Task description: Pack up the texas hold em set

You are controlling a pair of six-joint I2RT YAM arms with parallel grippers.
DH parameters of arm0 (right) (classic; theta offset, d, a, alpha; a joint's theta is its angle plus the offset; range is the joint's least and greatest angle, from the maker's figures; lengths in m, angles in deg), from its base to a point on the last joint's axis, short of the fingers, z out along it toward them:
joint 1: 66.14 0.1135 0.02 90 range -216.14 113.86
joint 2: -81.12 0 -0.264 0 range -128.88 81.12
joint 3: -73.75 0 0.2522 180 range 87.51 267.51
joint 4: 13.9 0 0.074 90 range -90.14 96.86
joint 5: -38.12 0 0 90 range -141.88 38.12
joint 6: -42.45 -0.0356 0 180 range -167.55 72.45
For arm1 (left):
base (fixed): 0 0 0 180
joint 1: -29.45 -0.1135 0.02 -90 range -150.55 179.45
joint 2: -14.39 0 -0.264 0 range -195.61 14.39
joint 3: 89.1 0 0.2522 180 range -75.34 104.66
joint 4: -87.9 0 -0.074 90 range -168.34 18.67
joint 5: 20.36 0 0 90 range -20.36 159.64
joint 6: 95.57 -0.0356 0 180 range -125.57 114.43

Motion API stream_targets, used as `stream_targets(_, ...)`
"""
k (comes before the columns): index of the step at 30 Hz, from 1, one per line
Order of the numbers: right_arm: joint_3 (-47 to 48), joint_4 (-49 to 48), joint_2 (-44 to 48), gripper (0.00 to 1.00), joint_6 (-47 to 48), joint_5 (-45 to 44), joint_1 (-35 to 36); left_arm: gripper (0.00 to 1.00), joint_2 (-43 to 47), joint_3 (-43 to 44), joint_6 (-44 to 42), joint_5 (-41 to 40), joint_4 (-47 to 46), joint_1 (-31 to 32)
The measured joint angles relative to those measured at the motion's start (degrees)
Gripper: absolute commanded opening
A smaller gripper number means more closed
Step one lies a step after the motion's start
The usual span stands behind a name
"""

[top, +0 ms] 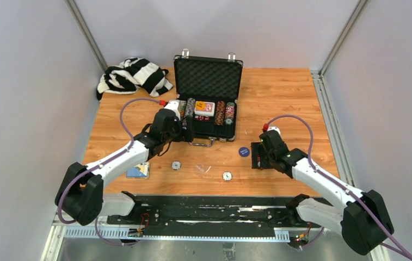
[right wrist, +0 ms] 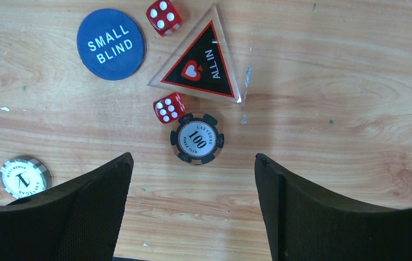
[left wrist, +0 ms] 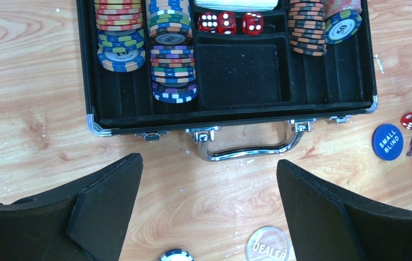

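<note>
The black briefcase (top: 208,78) lies open at the table's middle back, lid upright. Its foam tray (left wrist: 244,73) holds rows of multicoloured chips (left wrist: 172,60) and red dice (left wrist: 228,22). My left gripper (top: 188,131) hovers open just in front of the silver handle (left wrist: 247,151), nothing between its fingers. A clear DEALER button (left wrist: 269,246) and a chip (left wrist: 176,255) lie near it. My right gripper (right wrist: 192,163) is open over bare wood, just short of a black 100 chip (right wrist: 196,138). Beyond lie two red dice (right wrist: 169,107), an ALL IN triangle (right wrist: 203,60) and the blue SMALL BLIND button (right wrist: 111,44).
A black-and-white striped cloth (top: 133,75) is bunched at the back left. A flat blue item (top: 138,171) lies near the left arm. Loose chips (top: 227,175) sit by the front edge, another chip (right wrist: 24,176) left of my right fingers.
</note>
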Motion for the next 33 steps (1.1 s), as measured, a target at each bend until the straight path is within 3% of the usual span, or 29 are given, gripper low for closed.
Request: stream_targets(33,-2.91,-4.13,-6.99,0.6,-2.27,0.09,-0.11,0.98,0.09,-0.5,0.2,2.43,-0.35,0.0)
